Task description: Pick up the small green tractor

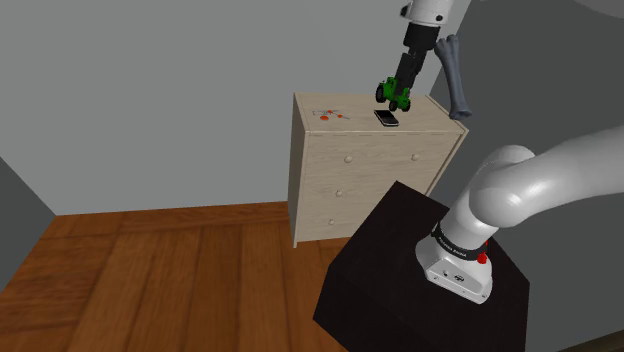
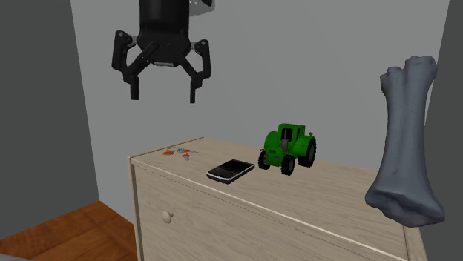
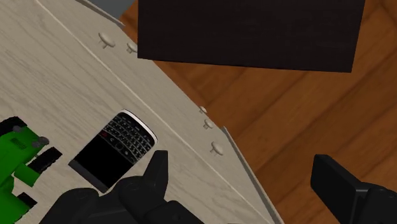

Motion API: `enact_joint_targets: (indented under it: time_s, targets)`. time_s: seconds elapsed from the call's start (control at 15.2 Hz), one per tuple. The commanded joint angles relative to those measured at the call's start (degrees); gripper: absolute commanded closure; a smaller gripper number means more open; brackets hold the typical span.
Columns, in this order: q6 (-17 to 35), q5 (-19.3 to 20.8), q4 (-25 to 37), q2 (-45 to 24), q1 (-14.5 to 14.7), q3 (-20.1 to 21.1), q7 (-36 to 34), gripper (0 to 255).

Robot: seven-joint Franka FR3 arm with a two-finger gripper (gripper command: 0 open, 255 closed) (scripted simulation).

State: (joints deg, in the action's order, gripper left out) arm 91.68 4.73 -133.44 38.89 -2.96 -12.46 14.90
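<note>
Pale wood dresser [image 2: 245,222] has a grey bone [image 2: 404,148] at one end. Gripper [image 2: 163,96] hangs above the top, fingers spread, holding nothing. Green tractor [image 2: 288,148] sits upright on its wheels on the dresser top, just beside a black phone [image 2: 230,170].

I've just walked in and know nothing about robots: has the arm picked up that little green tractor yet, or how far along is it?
Not yet. So far: the gripper hangs above the dresser, fingers open, holding nothing. In hand: lining up, since it hovers nearer the phone than the green tractor, which stands untouched on the dresser top. Left: shift over, lower, close, lift.
</note>
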Motion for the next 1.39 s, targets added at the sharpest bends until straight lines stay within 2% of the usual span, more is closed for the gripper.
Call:
enact_joint_targets:
  time_s: [0.0, 0.59, 1.06, 1.32]
  targets:
    - [1.40, 1.72, 1.03, -2.33, -0.65, -2.36, 2.85, 0]
    - [6.46, 6.29, 8.50, -13.66, -2.61, -12.28, 14.98, 0]
    - [10.00, 5.34, 17.62, -25.42, -3.42, -19.82, 25.22, 0]
    - [13.08, 5.38, 14.82, -25.73, -3.56, -20.11, 25.14, 0]
